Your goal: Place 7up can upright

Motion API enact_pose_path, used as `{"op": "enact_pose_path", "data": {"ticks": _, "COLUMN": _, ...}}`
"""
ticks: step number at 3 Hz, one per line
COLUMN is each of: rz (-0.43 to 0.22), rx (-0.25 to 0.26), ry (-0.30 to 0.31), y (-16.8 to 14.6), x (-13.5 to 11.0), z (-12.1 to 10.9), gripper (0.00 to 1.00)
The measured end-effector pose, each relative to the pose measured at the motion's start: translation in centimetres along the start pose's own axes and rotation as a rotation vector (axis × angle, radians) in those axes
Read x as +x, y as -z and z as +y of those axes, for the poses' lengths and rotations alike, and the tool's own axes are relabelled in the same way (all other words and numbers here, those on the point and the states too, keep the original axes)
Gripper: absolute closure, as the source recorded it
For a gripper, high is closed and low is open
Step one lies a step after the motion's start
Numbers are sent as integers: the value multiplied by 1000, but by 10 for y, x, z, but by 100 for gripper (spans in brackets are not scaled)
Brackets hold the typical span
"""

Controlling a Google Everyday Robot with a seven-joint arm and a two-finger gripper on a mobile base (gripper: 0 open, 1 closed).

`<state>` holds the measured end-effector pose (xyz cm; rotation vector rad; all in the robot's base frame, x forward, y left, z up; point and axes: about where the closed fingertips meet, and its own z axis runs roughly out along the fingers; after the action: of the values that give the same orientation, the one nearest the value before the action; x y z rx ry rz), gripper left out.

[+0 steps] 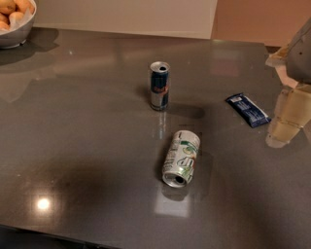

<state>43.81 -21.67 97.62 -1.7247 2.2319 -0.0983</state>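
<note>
Grey bench (73,146) bears the 7up can (181,158) on its side; tool (287,119) hangs at the right edge, and it is open.

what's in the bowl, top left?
Round orange fruit heaped above the rim of the bowl; anything lower is hidden by its wall. End effector is at the right edge, far from it.

End effector (290,115) at far right edge, pale, pointing downward
</note>
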Motion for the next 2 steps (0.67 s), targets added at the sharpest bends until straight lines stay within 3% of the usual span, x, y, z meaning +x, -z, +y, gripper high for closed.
{"op": "enact_pose_path", "data": {"ticks": 1, "rz": 0, "rx": 0, "ry": 0, "y": 0, "x": 0, "z": 0, "gripper": 0}}
{"op": "enact_pose_path", "data": {"ticks": 2, "rz": -18, "rx": -44, "ry": 62, "y": -4, "x": -15, "z": 3, "gripper": 0}}
